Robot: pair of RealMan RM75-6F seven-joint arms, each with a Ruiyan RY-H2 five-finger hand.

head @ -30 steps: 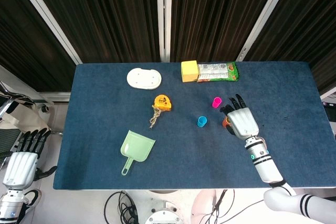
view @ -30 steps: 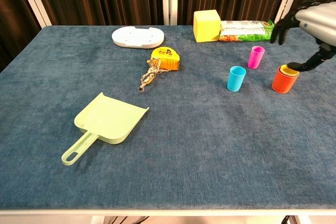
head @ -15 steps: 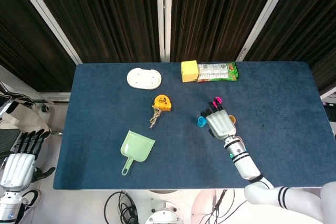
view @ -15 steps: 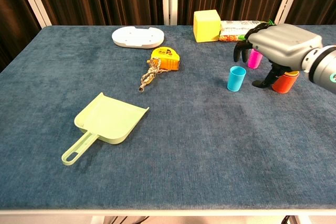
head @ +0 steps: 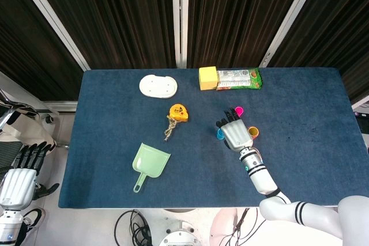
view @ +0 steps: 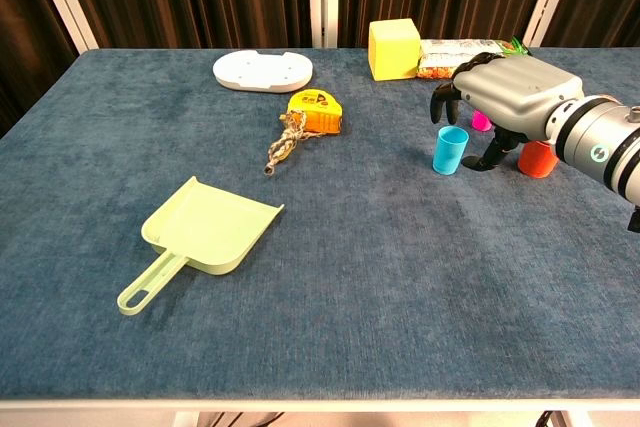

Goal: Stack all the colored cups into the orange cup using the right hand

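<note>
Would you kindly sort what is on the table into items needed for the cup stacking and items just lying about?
Needed: orange cup, blue cup, pink cup, right robot hand.

Lying about: green dustpan, orange tape measure, white tray, yellow block, snack packet.

surface (head: 115, 102): dark blue cloth | backdrop: dark pleated curtains (head: 121, 15) with white slanted posts (head: 49, 18) | floor: pale, cables (head: 135, 223) below
</note>
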